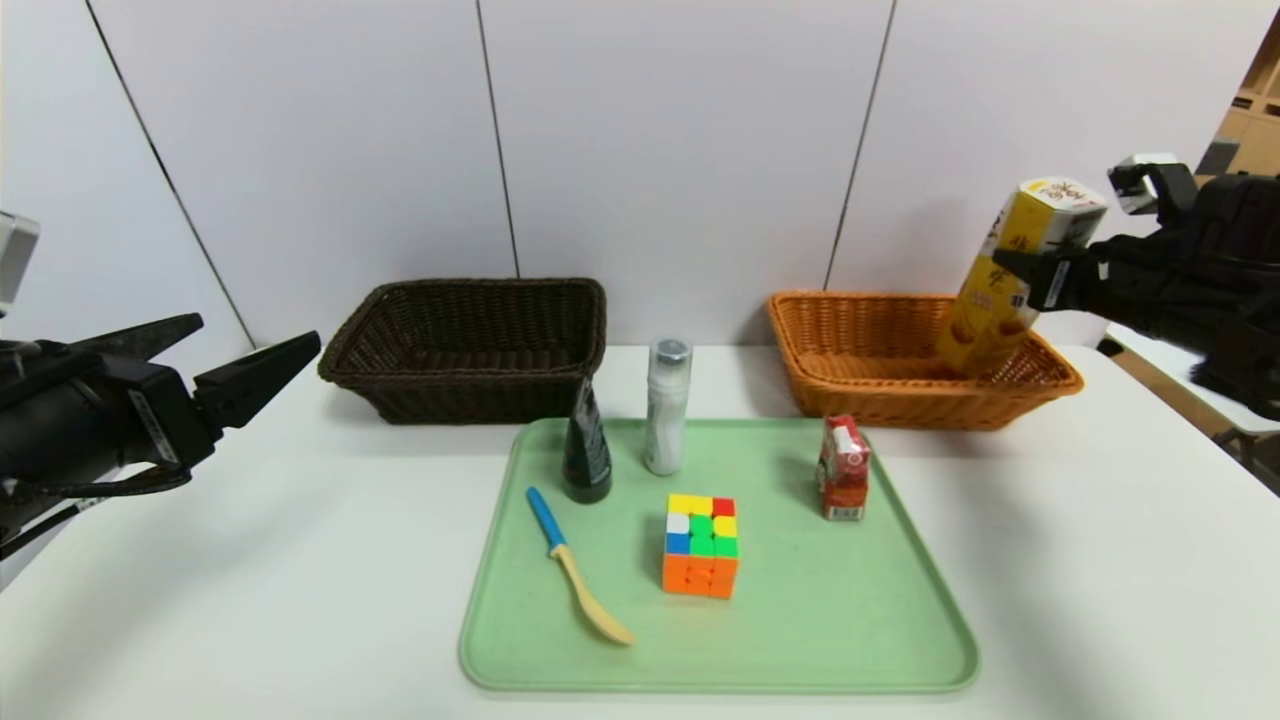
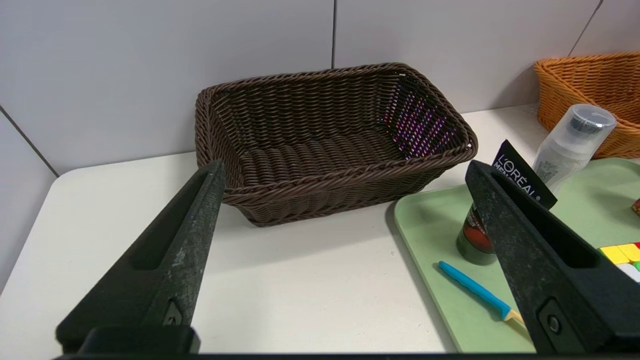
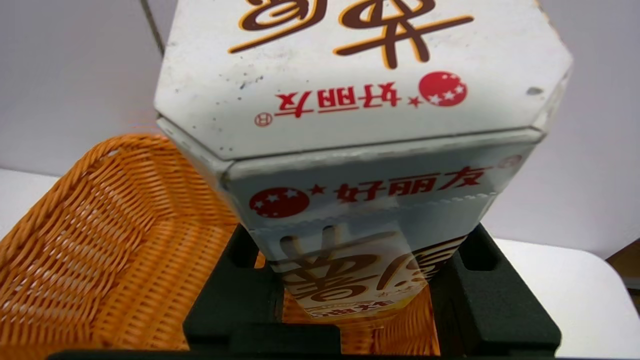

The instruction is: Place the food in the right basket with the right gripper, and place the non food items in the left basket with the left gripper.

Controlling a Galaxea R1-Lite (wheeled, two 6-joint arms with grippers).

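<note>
The head and right wrist views show the right end effector (image 3: 350, 280) clamping the tall hexagonal yellow-and-white snack box (image 3: 360, 125), tilted over the orange wicker basket (image 1: 905, 375), perhaps touching its floor. Left end effector (image 1: 250, 360) hovers wide open, empty.

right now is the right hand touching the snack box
Touching. The right wrist view shows the snack box wedged between the right hand's black fingers, and the head view shows it held tilted over the orange basket.
</note>
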